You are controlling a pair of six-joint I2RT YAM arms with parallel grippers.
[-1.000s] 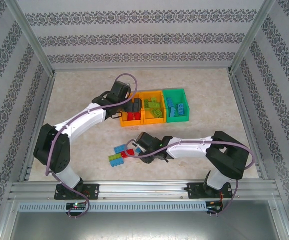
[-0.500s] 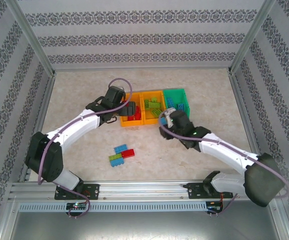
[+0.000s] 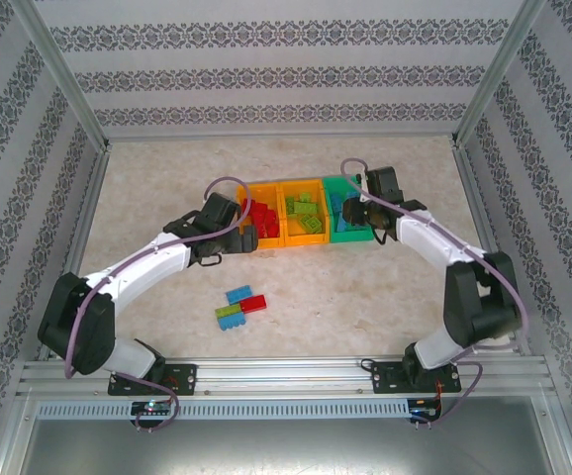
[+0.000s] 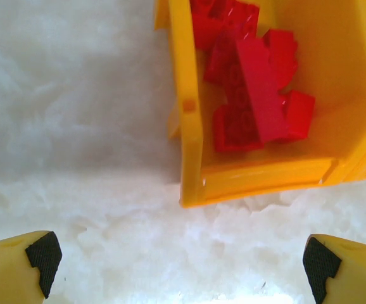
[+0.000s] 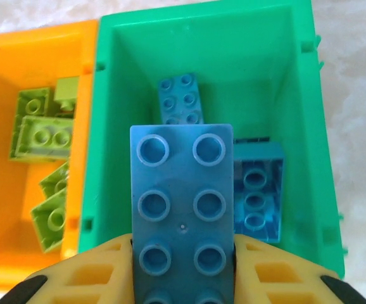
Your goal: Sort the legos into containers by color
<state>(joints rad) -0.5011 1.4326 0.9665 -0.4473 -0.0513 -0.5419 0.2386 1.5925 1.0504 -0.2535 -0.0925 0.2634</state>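
Where the table [image 3: 167,198] lies closest to the arm bases, four loose legos sit bunched together: a blue brick nearest, a light green brick [image 3: 230,317] just behind it, a red brick [image 3: 254,303] just beside it, and another blue brick [image 3: 237,294] touching the red one on its far side. Neither arm is near them.

Further in, the left gripper [image 3: 244,234] hovers low over bare table, just short of the near left corner of the left orange bin [image 3: 261,243]. From the left wrist its claw [image 4: 183,269] stands wide apart with nothing between the black-tipped fingers [image 4: 44,253], and beyond them that bin [image 4: 189,126] holds a heap of red bricks [image 4: 252,95].

Next in the row, the middle orange bin [image 3: 304,238] carries light green bricks [image 5: 37,133], several lying tilted against one another.

At the right end, the right gripper [image 3: 357,212] hangs over the green bin [image 3: 350,236]. Its yellow fingers [image 5: 88,272] are clamped on the sides of a blue two-by-four brick [image 5: 182,190], studs up, held above the bin's open mouth [image 5: 202,25]. Two more blue bricks lie on the bin floor below: one [image 5: 180,98] past the held brick, the other [image 5: 258,190] to its right.
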